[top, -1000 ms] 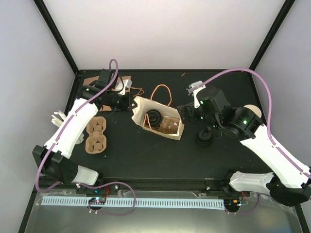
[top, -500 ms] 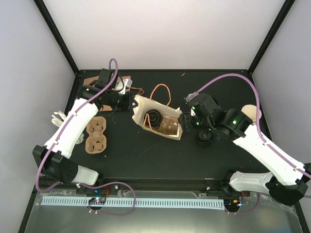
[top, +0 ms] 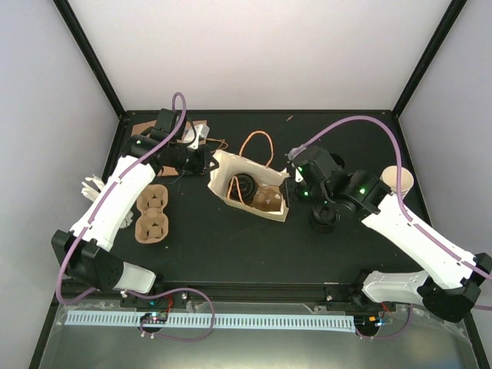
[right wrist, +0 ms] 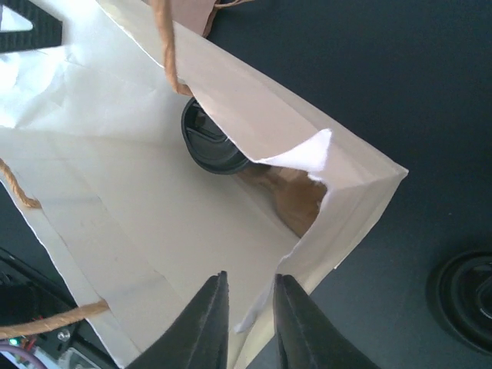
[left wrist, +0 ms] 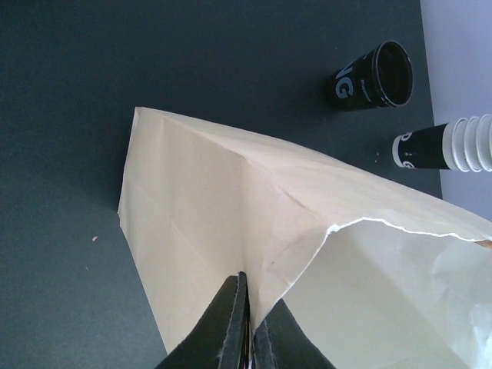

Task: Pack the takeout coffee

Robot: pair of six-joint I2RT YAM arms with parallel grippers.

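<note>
The cream paper bag (top: 250, 188) lies open at the table's middle, and a black-lidded cup (right wrist: 215, 142) sits inside it on a brown carrier (right wrist: 296, 200). My left gripper (left wrist: 247, 288) is shut on the bag's left rim (top: 207, 159). At the bag's right rim (right wrist: 323, 231), my right gripper (right wrist: 250, 280) has its jaws drawn to a narrow gap with the paper edge between them. A stack of black cups with white rims stands at the table's right edge, partly behind the right arm.
Black lids (top: 323, 219) lie just right of the bag, under the right arm. A brown cup carrier (top: 152, 215) rests at the left. The left wrist view shows a black cup (left wrist: 377, 77) standing upright and a stack of cups (left wrist: 442, 146) beyond the bag.
My right gripper has moved left and down onto the bag's right rim, and its jaws have closed from wide open to a narrow gap. The left arm holds still.
</note>
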